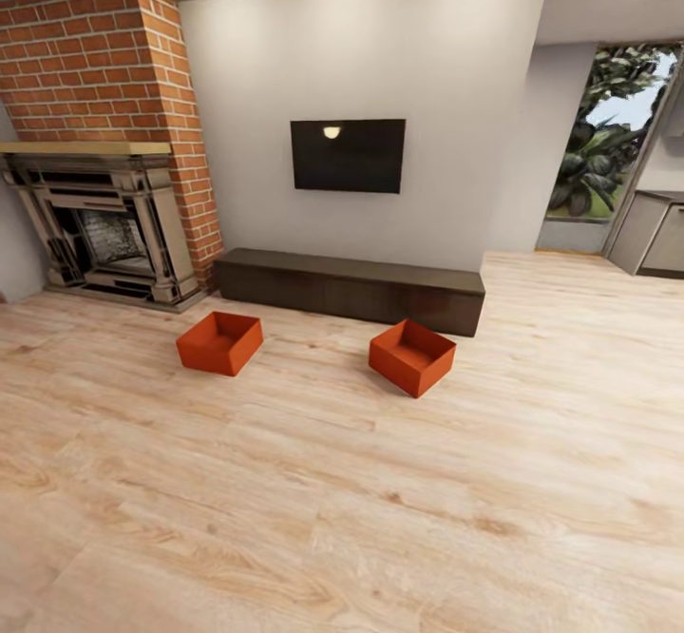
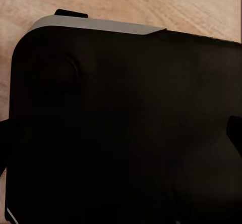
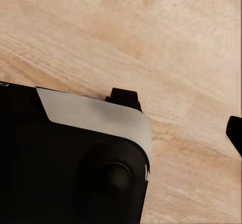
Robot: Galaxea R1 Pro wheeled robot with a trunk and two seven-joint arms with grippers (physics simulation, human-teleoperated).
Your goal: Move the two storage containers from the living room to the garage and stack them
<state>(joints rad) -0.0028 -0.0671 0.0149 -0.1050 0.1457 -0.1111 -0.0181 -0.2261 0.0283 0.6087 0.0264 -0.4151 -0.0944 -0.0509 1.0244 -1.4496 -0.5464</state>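
No writing or brand mark can be read anywhere. Two orange-red, thin-walled, lidless rectangular storage containers, the left one (image 1: 219,342) and the right one (image 1: 411,356), sit well apart on the light wood-plank floor (image 1: 342,500) before a long low dark-wood bench (image 1: 350,287), under a black wall television (image 1: 348,155) and beside a red-brick fireplace (image 1: 100,143). Both wrist views show black, grey-edged robot body (image 2: 126,128) over planks; whether either gripper is spread or pressed together cannot be told.

At the right edge of the head view, a grey cabinet (image 1: 655,232) and the window (image 1: 616,129) are cut off. The fireplace (image 1: 100,234) is clipped at the left edge. A dark robot body (image 2: 126,128) blocks most of the left wrist view's plank floor (image 2: 151,2).
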